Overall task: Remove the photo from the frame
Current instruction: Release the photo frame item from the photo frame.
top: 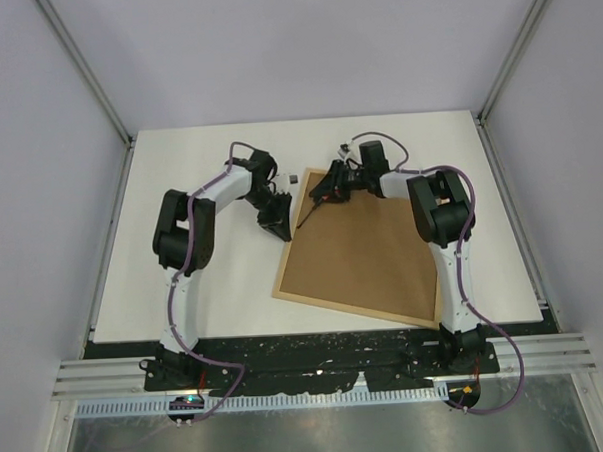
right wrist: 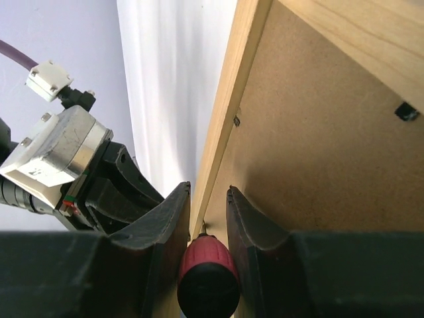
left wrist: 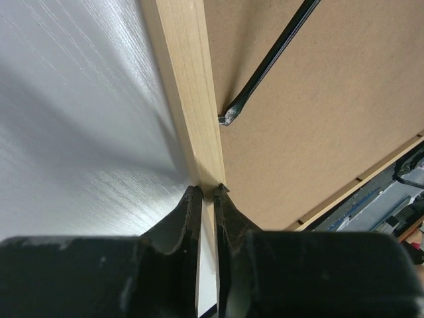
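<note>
- Light-wood frame (top: pixel 363 253): large, thin and rectangular. It lies face down and skewed on the white table (top: pixel 194 281) between the two arms, with its brown fibreboard back (left wrist: pixel 318 146) uppermost.
- Photo: not visible in any view. It is judged to sit beneath the fibreboard back, inside the frame.
- Left gripper (left wrist: pixel 207 192): at the frame's left edge. The jaws are drawn narrow, both fingertips on top of the wooden rail (left wrist: pixel 189 86).
- Right gripper (right wrist: pixel 208 193): near the frame's far corner. The jaws are closed around the red handle of a screwdriver (right wrist: pixel 209 281). Its black shaft reaches across the back, and the flat tip (left wrist: pixel 228 118) rests just beside the rail's inner edge.
- Small black tab (right wrist: pixel 405 111): sits on the back close to a rail and is likely a retainer holding the board in.
- Handling, frame: probably light, but broad and stiff. It is liable to slide on the smooth table when levered, so the hand on the rail serves as a brace.
- Handling, photo: likely a thin sheet, light and limp, easily creased or scratched by the tool tip. It is best taken by a bare margin or corner once the back is lifted, not dragged by its printed face.
- Step in hand, as judged: prising at the seam between back and rail.
</note>
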Action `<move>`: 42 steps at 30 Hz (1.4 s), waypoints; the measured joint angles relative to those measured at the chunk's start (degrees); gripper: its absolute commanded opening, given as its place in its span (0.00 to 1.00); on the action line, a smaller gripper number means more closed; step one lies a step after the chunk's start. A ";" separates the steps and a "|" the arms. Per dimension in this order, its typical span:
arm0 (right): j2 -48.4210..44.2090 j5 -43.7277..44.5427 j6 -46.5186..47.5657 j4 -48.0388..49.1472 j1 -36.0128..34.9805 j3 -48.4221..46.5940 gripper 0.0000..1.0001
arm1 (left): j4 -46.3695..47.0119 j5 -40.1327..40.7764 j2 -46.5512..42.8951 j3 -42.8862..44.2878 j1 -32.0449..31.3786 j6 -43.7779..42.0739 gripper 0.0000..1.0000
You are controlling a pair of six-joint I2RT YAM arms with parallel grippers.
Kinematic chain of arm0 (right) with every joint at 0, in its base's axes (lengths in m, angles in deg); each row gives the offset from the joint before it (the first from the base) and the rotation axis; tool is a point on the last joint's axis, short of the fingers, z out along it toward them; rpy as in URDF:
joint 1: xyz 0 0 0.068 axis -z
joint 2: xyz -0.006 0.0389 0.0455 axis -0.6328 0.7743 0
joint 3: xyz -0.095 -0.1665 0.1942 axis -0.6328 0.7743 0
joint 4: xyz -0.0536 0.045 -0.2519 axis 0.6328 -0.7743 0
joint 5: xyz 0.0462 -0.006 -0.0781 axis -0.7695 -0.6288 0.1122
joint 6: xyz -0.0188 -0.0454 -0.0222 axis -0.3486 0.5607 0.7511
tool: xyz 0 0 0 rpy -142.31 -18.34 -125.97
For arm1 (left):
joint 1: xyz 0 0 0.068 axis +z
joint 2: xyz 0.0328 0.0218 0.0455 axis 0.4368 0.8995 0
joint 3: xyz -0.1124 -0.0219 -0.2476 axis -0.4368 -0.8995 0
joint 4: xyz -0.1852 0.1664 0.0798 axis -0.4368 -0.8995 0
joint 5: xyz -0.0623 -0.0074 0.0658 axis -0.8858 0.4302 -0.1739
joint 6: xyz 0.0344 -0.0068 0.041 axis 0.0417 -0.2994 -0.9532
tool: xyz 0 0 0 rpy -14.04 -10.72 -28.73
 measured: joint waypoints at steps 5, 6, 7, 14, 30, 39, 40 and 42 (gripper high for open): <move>-2.54 5.25 1.92 -1.86 -1.79 0.00 0.08 | -0.07 1.92 -0.74 -0.35 -0.81 0.24 0.10; -3.13 6.29 2.60 -2.27 -2.32 -0.04 0.08 | -0.15 2.21 -0.90 -0.52 -1.01 0.39 0.10; -3.98 8.02 3.69 -3.15 -3.10 -0.26 0.08 | -0.26 2.47 -1.07 -0.72 -1.20 0.52 0.10; -6.58 15.91 9.84 -8.52 -8.07 -3.10 0.08 | -2.19 3.48 -1.64 -1.49 -1.97 0.96 0.09; -7.19 2.82 21.16 -30.80 -4.42 -10.08 0.08 | -1.77 5.60 -2.58 0.52 -1.03 0.76 0.47; -15.23 1.90 34.53 -41.48 -1.22 -3.19 0.08 | -2.58 8.96 -0.24 7.82 -0.94 0.76 0.50; -15.85 2.34 35.76 -41.97 -1.44 -2.10 0.08 | -2.71 8.98 0.42 8.04 -1.18 0.74 0.50; -16.06 2.99 37.20 -42.23 -1.64 -0.61 0.08 | -3.23 9.14 1.64 8.11 -1.81 0.72 0.50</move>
